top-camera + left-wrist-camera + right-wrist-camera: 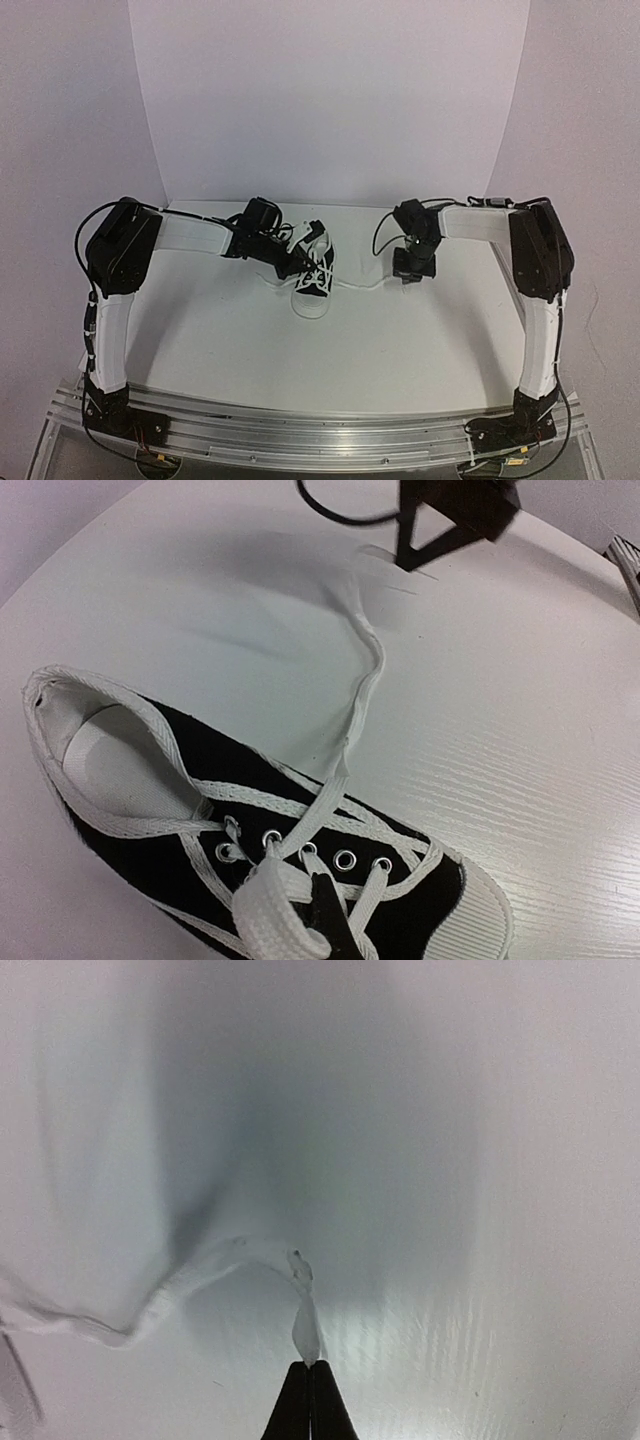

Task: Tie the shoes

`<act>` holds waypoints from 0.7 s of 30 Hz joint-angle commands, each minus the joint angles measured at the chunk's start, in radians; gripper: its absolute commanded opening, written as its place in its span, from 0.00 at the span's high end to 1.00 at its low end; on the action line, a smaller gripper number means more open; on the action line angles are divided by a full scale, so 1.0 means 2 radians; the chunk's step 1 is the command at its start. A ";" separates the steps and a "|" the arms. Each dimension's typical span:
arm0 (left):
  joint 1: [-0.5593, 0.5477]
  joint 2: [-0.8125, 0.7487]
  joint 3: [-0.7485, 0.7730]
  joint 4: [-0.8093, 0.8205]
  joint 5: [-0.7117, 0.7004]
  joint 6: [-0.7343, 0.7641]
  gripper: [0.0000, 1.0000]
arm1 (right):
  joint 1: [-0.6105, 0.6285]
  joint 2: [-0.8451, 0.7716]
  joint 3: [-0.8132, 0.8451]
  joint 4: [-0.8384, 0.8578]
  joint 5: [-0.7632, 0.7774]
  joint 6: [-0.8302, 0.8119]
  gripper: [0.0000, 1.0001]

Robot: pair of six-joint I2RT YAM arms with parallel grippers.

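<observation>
Top external view is showing the black sneaker [313, 285] lying near the middle of the white bench [400, 340], a little left of centre, with its white toe cap pointing toward the arm bases and its open heel toward the back. The left gripper [295, 265] is hovering right over the laced part of the sneaker, coming in from the left. Its jaws are clenched, and in the left wrist view the left lace [270, 920] is rising from the eyelets, broad and close, straight up toward the camera, so it is apparently being pinched there; the fingers themselves are hardly showing in that view. The right lace [360, 287] is running loosely from the sneaker across the bench to the right, lying in a slack wavy line and ending at the right gripper [410, 272], which is pointing down at the bench well apart from the sneaker. In the right wrist view the two dark fingers [298, 1410] are pressing flat together with no gap, grasping the very tip of that right lace, while the rest of it is curving away to the left over the bench surface. The sneaker's opening is gaping wide, showing the pale insole.
</observation>
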 commanded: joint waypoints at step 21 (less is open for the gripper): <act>-0.008 -0.029 0.001 -0.018 0.022 0.052 1.00 | 0.130 0.192 0.428 0.215 -0.214 0.143 0.97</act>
